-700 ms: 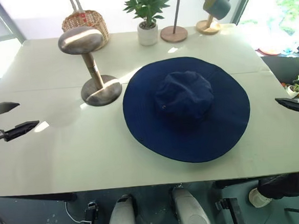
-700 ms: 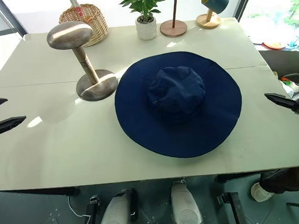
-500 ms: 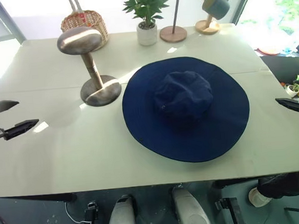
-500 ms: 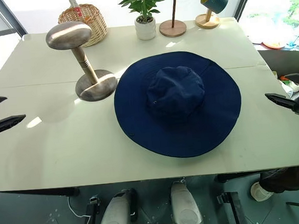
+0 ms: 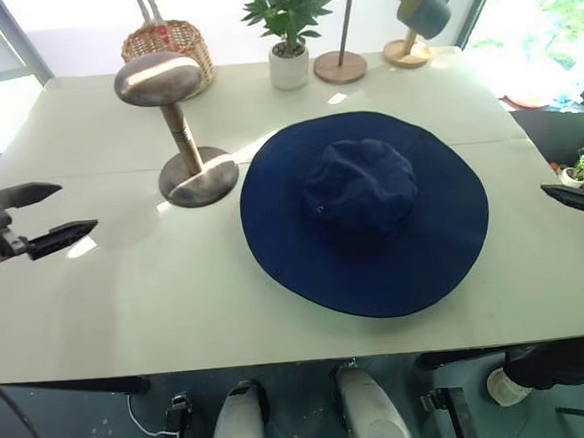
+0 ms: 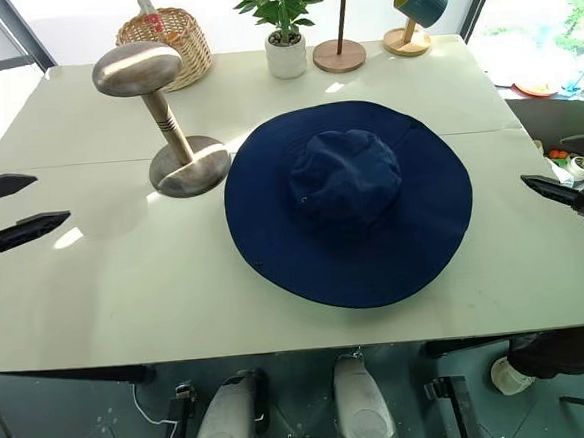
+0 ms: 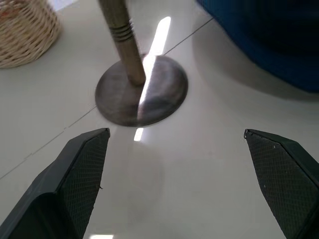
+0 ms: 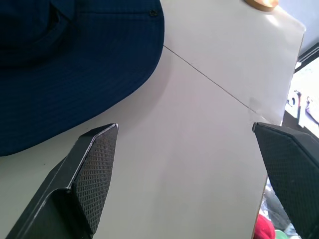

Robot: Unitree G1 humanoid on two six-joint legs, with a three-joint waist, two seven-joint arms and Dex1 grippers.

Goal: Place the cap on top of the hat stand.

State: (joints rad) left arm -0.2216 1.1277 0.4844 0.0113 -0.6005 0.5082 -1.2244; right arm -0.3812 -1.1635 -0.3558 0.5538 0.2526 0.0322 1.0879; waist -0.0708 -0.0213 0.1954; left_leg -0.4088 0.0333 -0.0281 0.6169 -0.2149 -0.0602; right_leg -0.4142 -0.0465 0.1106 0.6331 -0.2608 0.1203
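Grippers: two. The left gripper hangs over the table's left edge with its fingers spread apart and nothing between them; the right gripper is over the right edge, its jaws wide apart and empty.
Cap: one. The cap lies flat on the table, crown up, right of centre, its wide brim spread all round and no gripper touching it.
Hat stand: one. The hat stand is upright, just left of the cap and a little farther back; its round base sits close beside the brim, its domed top bare.
Far row: four things along the back edge, counted from the left, one wicker basket, one potted plant in a white pot, one thin pole on a wooden disc, one wooden mug tree holding a single teal mug.
Surface: one pale table, smooth and slightly glossy, with a fine seam running across it behind the cap's middle.
Room: dark floor under the near edge; bright windows behind the far row.
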